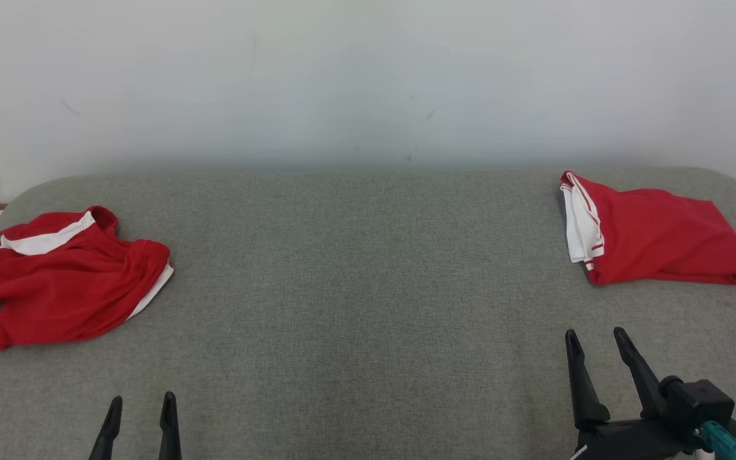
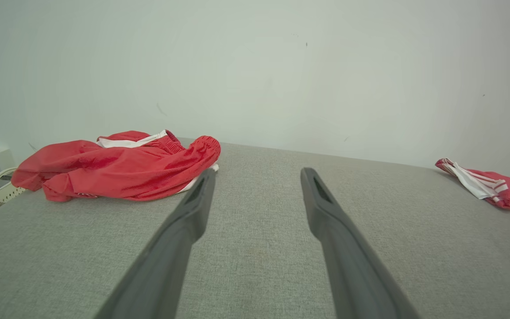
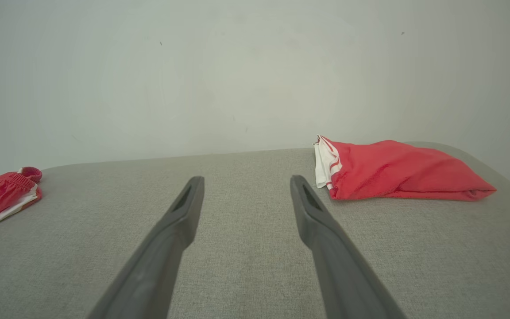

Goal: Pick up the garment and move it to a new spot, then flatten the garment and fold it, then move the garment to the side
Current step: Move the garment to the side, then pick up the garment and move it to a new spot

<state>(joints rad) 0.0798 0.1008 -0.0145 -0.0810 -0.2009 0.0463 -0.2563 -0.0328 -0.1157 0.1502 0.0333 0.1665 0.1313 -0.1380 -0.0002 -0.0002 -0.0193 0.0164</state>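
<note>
Confusion of two red pieces is the judged risk. In the head view, the crumpled garment is seen left on the tabletop, the folded garment far right; were that one seized, its folds would be undone. The left end effector and right end effector are held low, released, empty. In the left wrist view, the crumpled garment is seen ahead-left, untouched. In the right wrist view, spread jaws are aimed beside the folded garment.

No legible text anywhere.
</note>
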